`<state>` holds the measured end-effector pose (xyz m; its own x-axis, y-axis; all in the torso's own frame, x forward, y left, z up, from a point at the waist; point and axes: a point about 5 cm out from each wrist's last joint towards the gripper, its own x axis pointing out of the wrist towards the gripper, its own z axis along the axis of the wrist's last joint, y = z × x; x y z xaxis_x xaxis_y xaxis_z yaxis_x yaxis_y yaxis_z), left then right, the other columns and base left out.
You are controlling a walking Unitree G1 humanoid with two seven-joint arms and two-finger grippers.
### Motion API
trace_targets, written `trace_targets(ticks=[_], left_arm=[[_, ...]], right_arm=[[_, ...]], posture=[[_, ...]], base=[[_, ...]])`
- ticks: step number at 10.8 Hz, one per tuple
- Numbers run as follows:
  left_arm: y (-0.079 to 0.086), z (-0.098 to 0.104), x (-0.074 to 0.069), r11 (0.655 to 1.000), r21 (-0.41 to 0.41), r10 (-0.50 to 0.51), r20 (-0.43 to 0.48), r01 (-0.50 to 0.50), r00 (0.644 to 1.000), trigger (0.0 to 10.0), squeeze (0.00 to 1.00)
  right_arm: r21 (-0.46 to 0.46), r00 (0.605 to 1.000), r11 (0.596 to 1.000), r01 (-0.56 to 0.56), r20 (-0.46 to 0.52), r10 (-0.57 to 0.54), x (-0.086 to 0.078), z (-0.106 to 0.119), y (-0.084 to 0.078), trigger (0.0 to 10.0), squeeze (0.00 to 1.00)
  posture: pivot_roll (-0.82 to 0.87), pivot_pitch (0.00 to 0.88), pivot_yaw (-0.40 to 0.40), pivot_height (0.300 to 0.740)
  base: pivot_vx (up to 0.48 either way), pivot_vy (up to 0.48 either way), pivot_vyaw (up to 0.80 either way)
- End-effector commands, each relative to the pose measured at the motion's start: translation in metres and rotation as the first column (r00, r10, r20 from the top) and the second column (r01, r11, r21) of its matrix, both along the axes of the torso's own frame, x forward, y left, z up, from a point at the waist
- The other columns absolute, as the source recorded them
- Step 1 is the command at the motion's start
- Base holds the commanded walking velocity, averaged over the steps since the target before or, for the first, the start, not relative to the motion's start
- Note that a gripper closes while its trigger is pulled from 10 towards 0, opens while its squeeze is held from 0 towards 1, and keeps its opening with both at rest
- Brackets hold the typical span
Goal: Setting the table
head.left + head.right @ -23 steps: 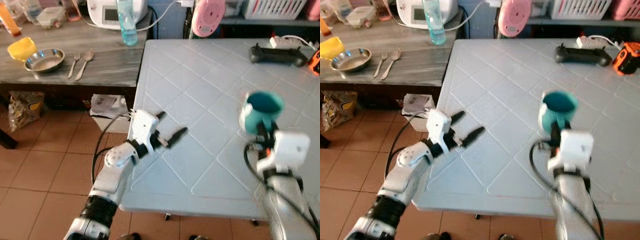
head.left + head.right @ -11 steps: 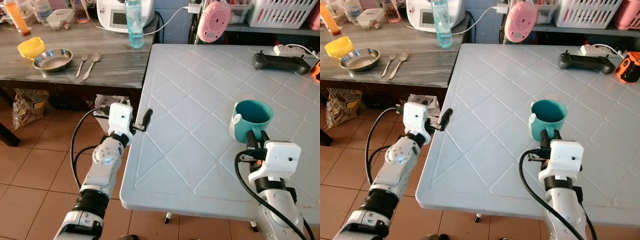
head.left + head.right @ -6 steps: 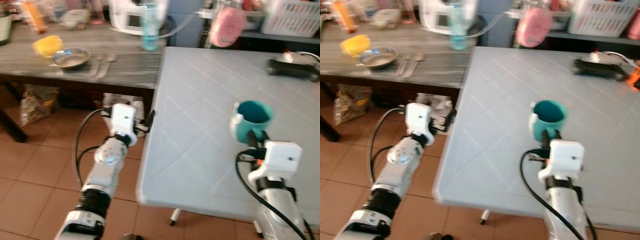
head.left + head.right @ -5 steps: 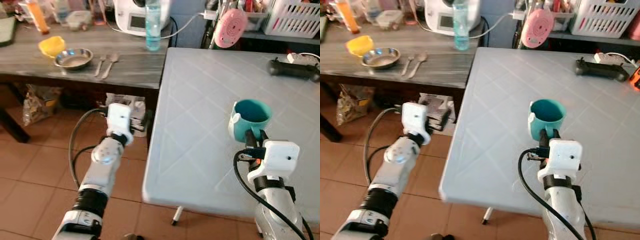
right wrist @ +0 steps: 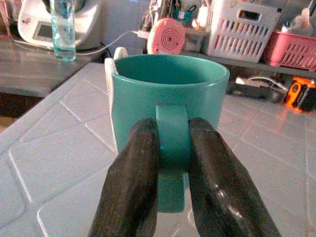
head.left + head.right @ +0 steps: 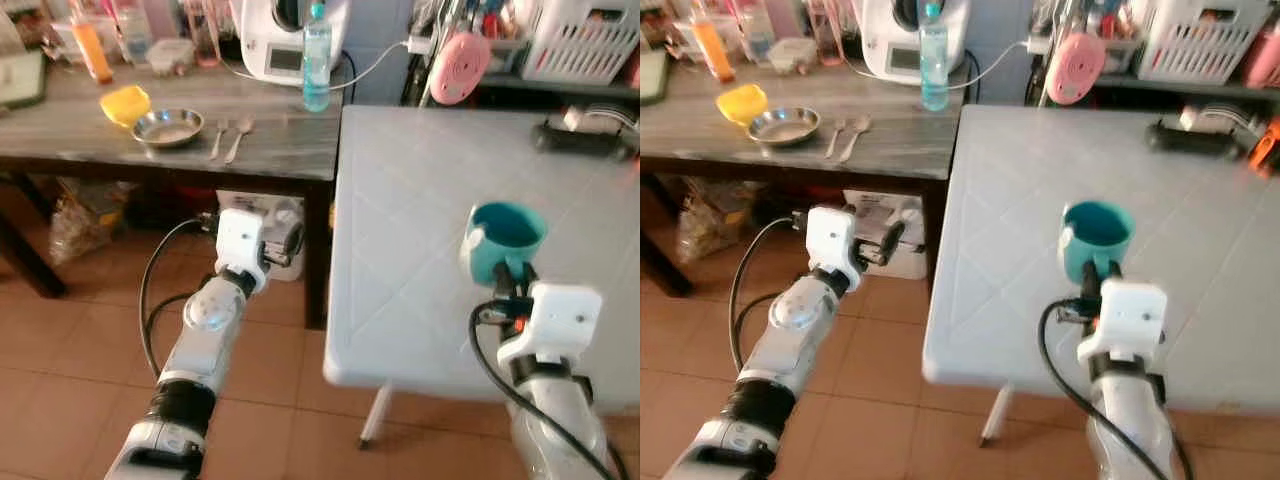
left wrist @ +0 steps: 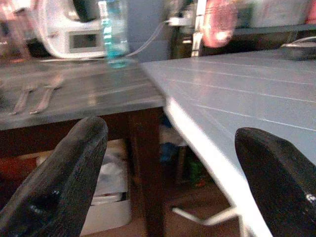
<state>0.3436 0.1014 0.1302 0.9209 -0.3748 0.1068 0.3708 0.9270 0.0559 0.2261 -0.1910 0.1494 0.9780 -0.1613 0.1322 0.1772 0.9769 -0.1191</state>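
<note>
Two tables fill the head views: a white tiled table [image 6: 420, 260] and, beside its far corner, a dark wooden side table [image 6: 120, 145]. Held above the white table, near its front edge, is the teal mug [image 6: 503, 240], upright with its handle turned toward the robot. The right gripper [image 6: 505, 283] sits on the near side of the mug, its fingers at the handle, which is probably why the handle faces this way. Off the white table's edge, over the tiled floor, the left gripper [image 6: 885, 245] points toward the side table. There, well apart from the mug, lie a steel bowl [image 6: 167, 126], a yellow cup [image 6: 124, 103], a fork [image 6: 218, 138] and a spoon [image 6: 238, 135], with a water bottle [image 6: 316, 60] nearer the white table. These look like the next pieces to fetch.

From the left wrist, the two black fingers [image 7: 64, 173] stand wide apart with nothing between them, framing the white table's corner and the fork and spoon beyond.

From the right wrist, the two fingers [image 5: 131, 197] are pressed against either side of the mug's handle [image 5: 173, 143], a grip that holds it level and upright.
</note>
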Motion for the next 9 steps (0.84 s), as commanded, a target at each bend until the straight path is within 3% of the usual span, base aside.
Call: trace_targets(ticks=[1, 9], left_arm=[[0.0055, 0.0005, 0.001, 1.0, 0.019, 0.005, 0.001, -0.005, 1.0, 10.0, 0.0], [0.0005, 0.0007, 0.0025, 1.0, 0.013, -0.005, 0.002, 0.005, 1.0, 10.0, 0.0]], right_arm=[[0.004, 1.0, 1.0, 0.0, 0.019, 0.0, 0.0, 0.0034, 0.002, 10.0, 0.0], [0.0, 1.0, 1.0, 0.018, 0.022, -0.018, -0.0012, 0.0024, -0.0011, 10.0, 0.0]], posture=[[-0.02, 0.088, 0.02, 0.74], [-0.02, 0.076, 0.014, 0.74]], base=[[0.0, 0.401, 0.0], [0.0, 0.431, 0.0]])
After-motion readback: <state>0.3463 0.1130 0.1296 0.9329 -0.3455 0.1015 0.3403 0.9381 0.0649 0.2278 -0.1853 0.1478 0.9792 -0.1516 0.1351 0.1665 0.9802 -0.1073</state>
